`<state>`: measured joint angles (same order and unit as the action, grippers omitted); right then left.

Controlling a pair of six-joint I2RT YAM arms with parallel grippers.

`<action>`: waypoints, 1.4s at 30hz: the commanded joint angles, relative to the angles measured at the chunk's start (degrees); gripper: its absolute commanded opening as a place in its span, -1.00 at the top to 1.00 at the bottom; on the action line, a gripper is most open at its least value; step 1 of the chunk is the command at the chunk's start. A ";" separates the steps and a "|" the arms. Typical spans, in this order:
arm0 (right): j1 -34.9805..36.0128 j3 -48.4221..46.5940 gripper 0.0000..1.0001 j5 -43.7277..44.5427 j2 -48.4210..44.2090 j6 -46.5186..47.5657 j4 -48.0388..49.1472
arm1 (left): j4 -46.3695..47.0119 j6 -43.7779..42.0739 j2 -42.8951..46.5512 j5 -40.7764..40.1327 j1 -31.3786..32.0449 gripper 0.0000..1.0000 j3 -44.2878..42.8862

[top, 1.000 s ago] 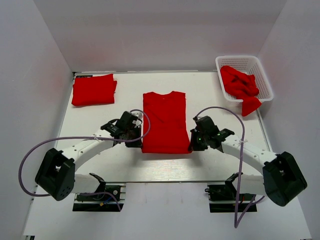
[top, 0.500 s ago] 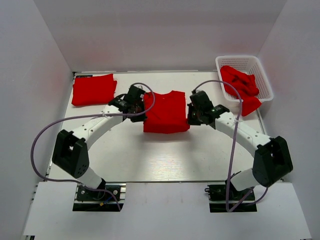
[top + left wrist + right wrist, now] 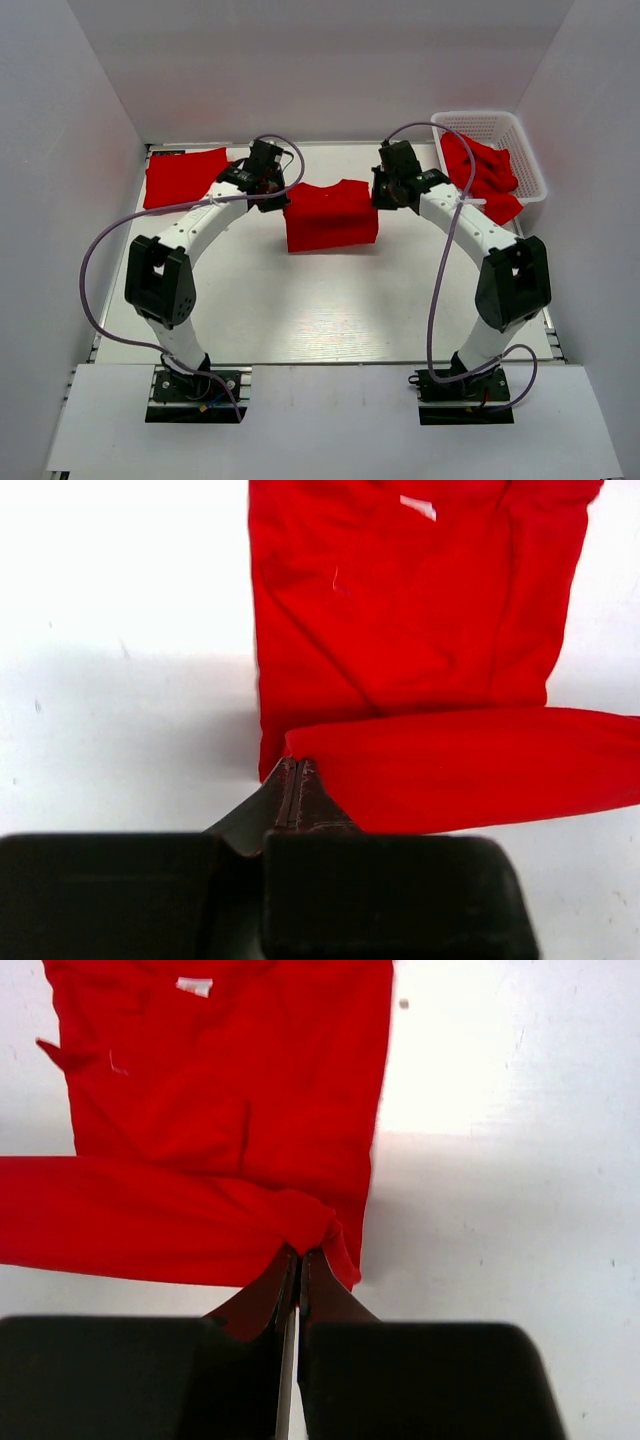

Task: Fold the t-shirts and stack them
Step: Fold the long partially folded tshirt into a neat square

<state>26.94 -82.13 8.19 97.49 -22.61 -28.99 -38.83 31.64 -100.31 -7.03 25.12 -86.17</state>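
A red t-shirt [image 3: 330, 215] lies in the middle of the table, its lower half folded up over its upper half. My left gripper [image 3: 272, 198] is shut on the folded hem's left corner [image 3: 300, 752]. My right gripper [image 3: 385, 196] is shut on the hem's right corner [image 3: 310, 1228]. Both hold the hem near the collar end, well above the table. A folded red t-shirt [image 3: 185, 178] lies at the far left. More crumpled red t-shirts [image 3: 482, 175] fill the basket, and one hangs over its front rim.
The white lattice basket [image 3: 520, 140] stands at the far right corner. White walls close off the table's left, back and right sides. The table's near half [image 3: 320, 310] is bare white surface.
Both grippers have carried the shirt's bottom hem from the near edge away towards the collar, folding the shirt in half. The arms are now stretched far out.
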 commanded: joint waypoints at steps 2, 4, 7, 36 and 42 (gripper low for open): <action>-2.41 -6.81 1.00 -0.89 3.14 2.39 -1.33 | 1.30 -2.72 -2.33 -1.94 -2.10 1.00 -5.31; -3.29 -9.87 1.00 -2.20 6.29 2.92 -1.07 | 1.30 -2.72 -3.83 -1.94 -3.23 1.00 -7.51; -4.08 -13.32 1.00 -3.70 9.02 3.89 -1.42 | 2.96 -3.51 -6.03 -1.94 -3.77 1.00 -8.57; -8.57 -23.96 1.00 -12.31 18.62 9.07 5.97 | 29.60 -16.78 -10.35 7.38 -5.52 1.00 -9.55; -7.96 -4.67 1.00 -17.06 5.81 8.82 6.93 | 29.61 -16.78 0.01 6.76 -4.04 1.00 3.78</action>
<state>18.81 -94.70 -5.30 111.31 -14.41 -21.82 -9.85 15.73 -108.75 -0.36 20.45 -87.18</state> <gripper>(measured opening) 0.012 0.019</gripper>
